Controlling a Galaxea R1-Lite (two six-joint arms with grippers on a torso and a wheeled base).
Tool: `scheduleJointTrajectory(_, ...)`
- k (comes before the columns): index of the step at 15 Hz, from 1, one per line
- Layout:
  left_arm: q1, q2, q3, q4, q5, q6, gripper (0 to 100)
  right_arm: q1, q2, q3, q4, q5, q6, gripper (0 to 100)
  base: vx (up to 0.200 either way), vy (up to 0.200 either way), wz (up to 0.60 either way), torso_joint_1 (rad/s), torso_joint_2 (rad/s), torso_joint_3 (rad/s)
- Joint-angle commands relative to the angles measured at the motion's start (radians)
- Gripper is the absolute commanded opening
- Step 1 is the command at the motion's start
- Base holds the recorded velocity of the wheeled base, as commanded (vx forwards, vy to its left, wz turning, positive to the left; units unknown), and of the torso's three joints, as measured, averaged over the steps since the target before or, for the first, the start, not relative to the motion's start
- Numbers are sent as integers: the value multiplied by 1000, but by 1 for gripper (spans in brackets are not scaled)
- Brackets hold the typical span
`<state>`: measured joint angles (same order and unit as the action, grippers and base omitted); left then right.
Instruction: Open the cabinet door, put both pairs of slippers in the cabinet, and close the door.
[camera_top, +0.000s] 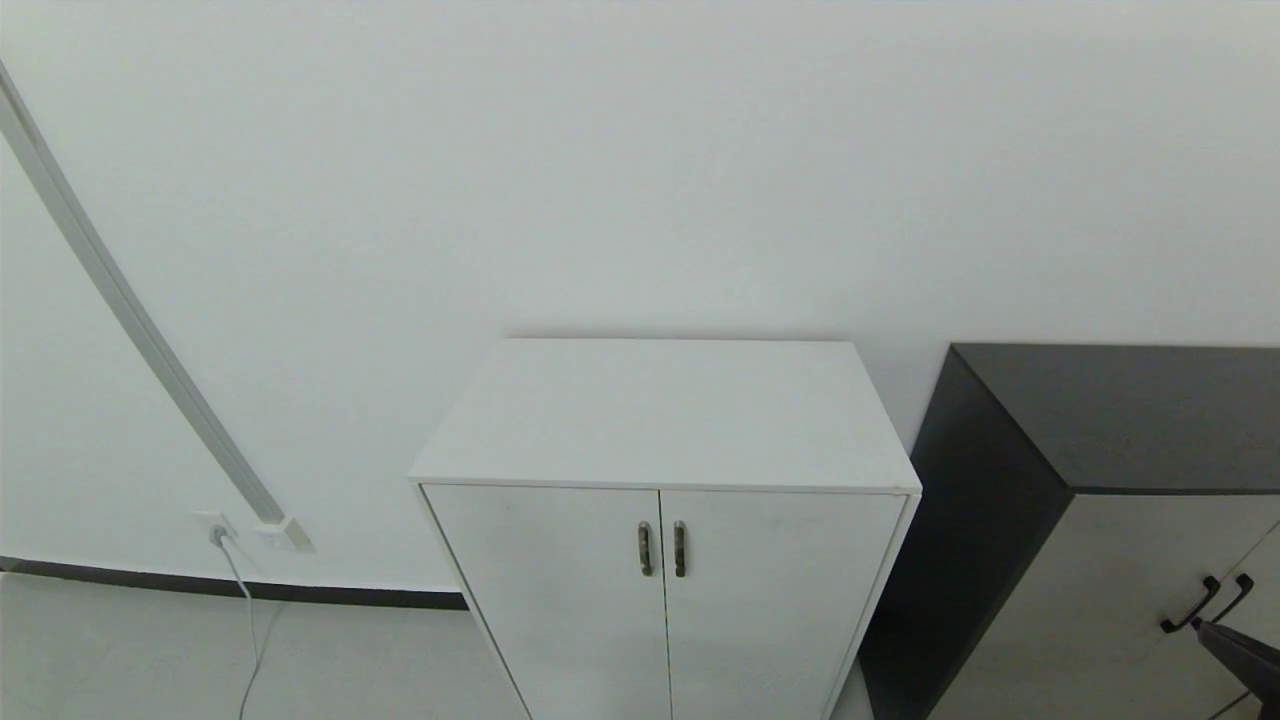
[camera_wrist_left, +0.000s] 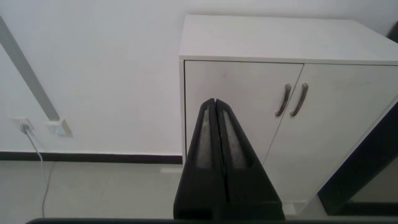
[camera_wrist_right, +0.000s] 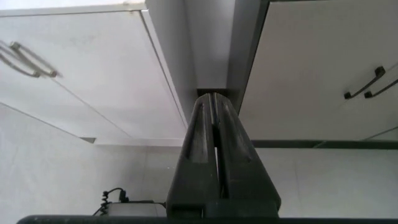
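The white cabinet (camera_top: 660, 420) stands against the wall with both doors shut. Its two metal handles (camera_top: 662, 548) sit side by side at the middle seam. My left gripper (camera_wrist_left: 214, 106) is shut with nothing in it. It hangs in front of the cabinet's (camera_wrist_left: 286, 43) left door, short of the handles (camera_wrist_left: 292, 99). My right gripper (camera_wrist_right: 215, 96) is also shut and empty, facing the gap between the white cabinet (camera_wrist_right: 81, 74) and the dark one. Its tip (camera_top: 1215, 635) shows at the head view's lower right corner.
A dark-topped cabinet (camera_top: 1110, 420) with black handles (camera_top: 1205, 600) stands close on the right. A wall socket (camera_top: 215, 525) with a grey cable and a slanted cable duct (camera_top: 130, 300) are on the left wall. Bare floor (camera_top: 120, 650) lies to the left.
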<state>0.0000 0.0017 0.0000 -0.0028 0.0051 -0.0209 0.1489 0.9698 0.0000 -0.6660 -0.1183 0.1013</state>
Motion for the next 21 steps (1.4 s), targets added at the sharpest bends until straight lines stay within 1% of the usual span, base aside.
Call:
scheduleJointTrajectory(1,0,0,0,0,1,-1,0,1,-123,0,62,8,-2,0,0,0,0,0,0,0)
scheduleJointTrajectory(2,0,0,0,0,1,-1,0,1,-140,0,78,14,-2,0,0,0,0,0,0,0)
scheduleJointTrajectory(6,0,0,0,0,-1,-1,0,3,-293,0,279,91,-2,0,0,0,0,0,0,0)
scheduleJointTrajectory(8,0,0,0,0,-1,-1,0,4,-362,-5,376,111,-2,0,0,0,0,0,0,0)
scheduleJointTrajectory(10,0,0,0,0,-1,-1,0,6,-416,-5,434,117,-3,0,0,0,0,0,0,0)
scheduleJointTrajectory(12,0,0,0,0,1,-1,0,6,-451,-2,462,117,-3,0,0,0,0,0,0,0)
scheduleJointTrajectory(17,0,0,0,0,-1,-1,0,6,-549,-2,583,115,-17,0,0,0,0,0,0,0)
scheduleJointTrajectory(21,0,0,0,0,-1,-1,0,6,-580,-2,625,114,-26,0,0,0,0,0,0,0)
